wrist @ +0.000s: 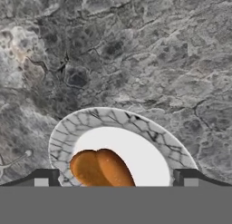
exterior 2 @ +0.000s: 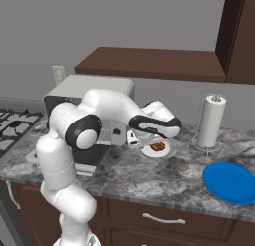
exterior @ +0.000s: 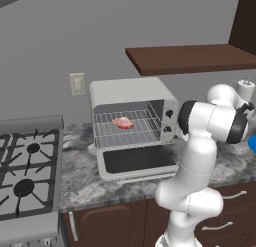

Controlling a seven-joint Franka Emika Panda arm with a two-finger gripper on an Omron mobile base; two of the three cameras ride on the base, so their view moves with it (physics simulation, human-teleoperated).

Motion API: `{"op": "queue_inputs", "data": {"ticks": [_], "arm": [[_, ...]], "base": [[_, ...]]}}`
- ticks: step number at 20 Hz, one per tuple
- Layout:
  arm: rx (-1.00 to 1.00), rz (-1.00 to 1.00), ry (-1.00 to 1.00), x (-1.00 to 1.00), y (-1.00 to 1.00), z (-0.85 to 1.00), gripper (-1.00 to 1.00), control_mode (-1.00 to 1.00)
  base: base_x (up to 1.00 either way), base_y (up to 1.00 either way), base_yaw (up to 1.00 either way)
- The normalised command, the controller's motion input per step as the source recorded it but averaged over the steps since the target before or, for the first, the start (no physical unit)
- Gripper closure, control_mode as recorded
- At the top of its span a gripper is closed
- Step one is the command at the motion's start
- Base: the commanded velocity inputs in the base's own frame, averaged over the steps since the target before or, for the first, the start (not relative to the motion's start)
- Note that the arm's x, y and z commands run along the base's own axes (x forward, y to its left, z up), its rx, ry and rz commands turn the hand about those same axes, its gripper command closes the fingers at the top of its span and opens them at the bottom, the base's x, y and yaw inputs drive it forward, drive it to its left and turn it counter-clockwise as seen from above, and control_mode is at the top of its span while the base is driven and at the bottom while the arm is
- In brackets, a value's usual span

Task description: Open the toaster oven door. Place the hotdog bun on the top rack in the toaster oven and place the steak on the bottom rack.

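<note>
Hand point(wrist: 116, 181) wide open, poised over hotdog bun point(wrist: 102, 168) in white dish point(wrist: 149, 157) on counter, right of toaster oven point(exterior: 132, 118); lower straight, straddle bun across its width, then close gently.

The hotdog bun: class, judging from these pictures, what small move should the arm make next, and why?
Probably lower the open gripper straight down around the hotdog bun and close. The bun lies on its dish between the spread fingertips, not yet held, while the toaster oven door is down and the steak lies on a rack.
</note>
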Motion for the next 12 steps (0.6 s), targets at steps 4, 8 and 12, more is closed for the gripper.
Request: {"op": "queue_inputs", "data": {"ticks": [4,8,12], "arm": [[0.00,0.00,0.15,0.55,0.30,0.29,-1.00,-1.00],[-0.01,0.00,0.24,0.56,0.08,0.19,-1.00,-1.00],[-0.01,-0.03,0.27,0.53,0.00,0.08,-1.00,-1.00]], "base": [[0.00,0.00,0.00],[0.00,0.00,0.00],[0.00,0.00,0.00]]}}
